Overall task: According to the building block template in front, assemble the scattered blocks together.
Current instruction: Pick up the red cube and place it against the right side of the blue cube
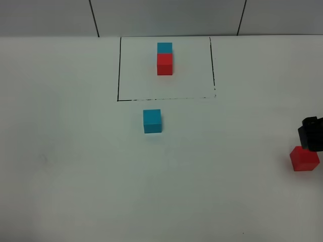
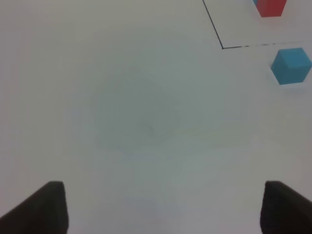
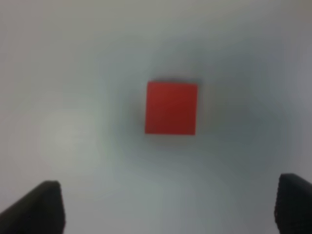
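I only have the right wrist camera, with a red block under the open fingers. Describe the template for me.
Observer: Inside the black outline, a template blue block touches a template red block, blue on the far side.
Operator: Locate the loose blue one.
Observer: The loose blue block lies just outside the outline's near edge, touching nothing.
Operator: Report the left gripper.
Observer: The left gripper is open over the table, holding nothing.
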You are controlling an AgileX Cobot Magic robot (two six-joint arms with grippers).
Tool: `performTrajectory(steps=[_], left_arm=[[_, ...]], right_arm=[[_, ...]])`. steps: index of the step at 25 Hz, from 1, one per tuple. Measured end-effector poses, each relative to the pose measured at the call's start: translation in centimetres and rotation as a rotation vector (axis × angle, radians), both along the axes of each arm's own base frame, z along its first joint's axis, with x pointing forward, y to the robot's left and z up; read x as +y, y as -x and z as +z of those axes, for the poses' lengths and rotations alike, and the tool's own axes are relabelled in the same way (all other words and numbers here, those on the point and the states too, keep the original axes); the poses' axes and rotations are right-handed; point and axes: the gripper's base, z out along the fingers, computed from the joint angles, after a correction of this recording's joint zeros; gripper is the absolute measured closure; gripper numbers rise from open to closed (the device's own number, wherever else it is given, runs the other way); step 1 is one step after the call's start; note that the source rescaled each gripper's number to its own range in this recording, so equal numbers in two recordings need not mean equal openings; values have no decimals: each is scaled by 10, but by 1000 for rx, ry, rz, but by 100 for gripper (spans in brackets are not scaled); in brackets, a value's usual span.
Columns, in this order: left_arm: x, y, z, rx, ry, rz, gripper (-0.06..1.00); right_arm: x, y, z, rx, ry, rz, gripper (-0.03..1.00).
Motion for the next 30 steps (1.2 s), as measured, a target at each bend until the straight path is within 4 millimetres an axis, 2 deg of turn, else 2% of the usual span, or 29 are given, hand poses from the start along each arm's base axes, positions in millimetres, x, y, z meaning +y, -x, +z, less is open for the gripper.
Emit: performTrajectory(steps=[4, 7, 15, 24, 27, 30], left_arm=[[0, 0, 0, 0, 0, 0, 26], [0, 0, 0, 0, 0, 0, 26], [0, 0, 0, 0, 0, 0, 26], [0, 0, 0, 0, 0, 0, 26], [0, 0, 0, 0, 0, 0, 26], [0, 0, 0, 0, 0, 0, 26]], right_arm=[[-16, -17, -32, 75, -61, 0, 22], [-18, -25, -49, 104, -107, 41, 22], [-20, -35, -69, 121, -102, 94, 22], [-23, -44, -104, 183, -108, 80, 23], [-23, -45, -111, 200, -111, 67, 31], [-24, -45, -113, 203, -110, 54, 55]])
